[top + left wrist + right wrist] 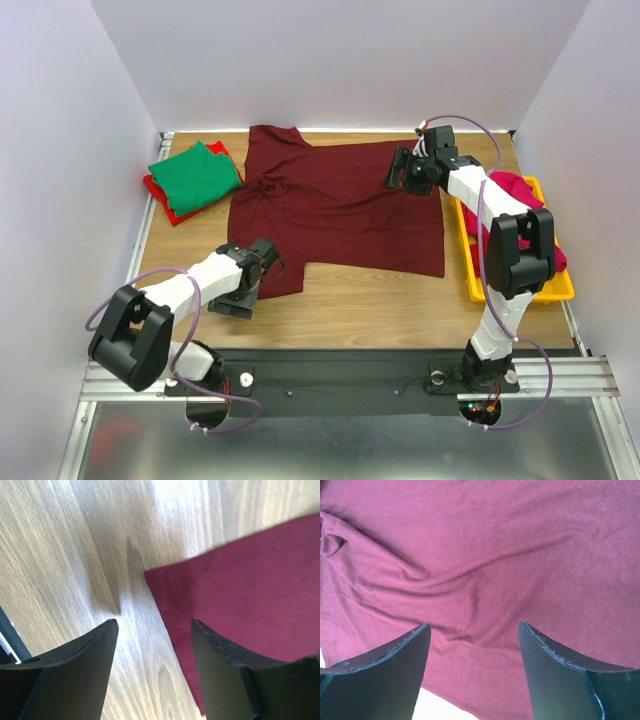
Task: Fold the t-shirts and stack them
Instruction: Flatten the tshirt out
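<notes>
A dark maroon t-shirt (335, 205) lies spread on the wooden table, a little wrinkled. My left gripper (258, 272) is open, low over its near left corner; in the left wrist view the shirt's corner (240, 590) lies ahead of the open fingertips and bare wood shows between the fingers. My right gripper (400, 170) is open over the shirt's far right part; the cloth (480, 570) fills the right wrist view. A folded green shirt (195, 175) lies on a folded red one (172, 207) at the far left. A bright pink shirt (520, 200) lies bunched in the yellow tray (470, 265).
White walls close the table in on the left, back and right. The yellow tray stands along the right edge beside my right arm. A metal rail (560, 375) runs along the near edge.
</notes>
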Robot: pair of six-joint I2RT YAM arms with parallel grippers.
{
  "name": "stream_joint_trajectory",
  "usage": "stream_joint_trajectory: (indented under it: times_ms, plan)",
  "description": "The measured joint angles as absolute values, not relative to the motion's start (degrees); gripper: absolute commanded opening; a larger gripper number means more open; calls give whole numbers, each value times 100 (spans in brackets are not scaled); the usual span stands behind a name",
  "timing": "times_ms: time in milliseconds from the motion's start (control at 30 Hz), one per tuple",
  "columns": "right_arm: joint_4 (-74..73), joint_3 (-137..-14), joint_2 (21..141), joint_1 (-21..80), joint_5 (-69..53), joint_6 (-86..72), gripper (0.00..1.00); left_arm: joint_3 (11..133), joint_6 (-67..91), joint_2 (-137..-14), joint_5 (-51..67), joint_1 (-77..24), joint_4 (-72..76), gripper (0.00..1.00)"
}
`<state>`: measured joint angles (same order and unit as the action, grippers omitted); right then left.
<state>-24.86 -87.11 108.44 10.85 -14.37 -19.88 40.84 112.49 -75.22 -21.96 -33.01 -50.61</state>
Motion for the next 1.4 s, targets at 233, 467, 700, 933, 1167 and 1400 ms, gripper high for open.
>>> stream_joint_trajectory:
  times_ms: [233, 467, 700, 933, 1167, 1400]
  plan:
    - [-2482, -8490, 10722, 1085, -1420, -1968, 77, 4084, 11303, -7800, -2252, -2987, -4877, 69]
    - [-2482, -8458, 10639, 1085, -1396, -1966, 77, 4091, 11301, -7953, -2329, -2676, -4737, 56]
    - [-2467, -8350, 10484, 1085, -1391, -1929, 77, 4285, 11107, -8287, -2460, -2613, -4810, 22]
    - [-2449, -7520, 9950, 1085, -1337, -1879, 77, 4342, 10766, -8372, -2617, -2613, -4694, 0]
    - [-2759, -6436, 9089, 1085, -1149, -1874, 77, 4278, 10005, -8200, -2598, -2587, -4340, 0]
    - [-3240, -5867, 8888, 1085, -541, -2163, 76, 4073, 9500, -7332, -2416, -2576, -4180, 0]
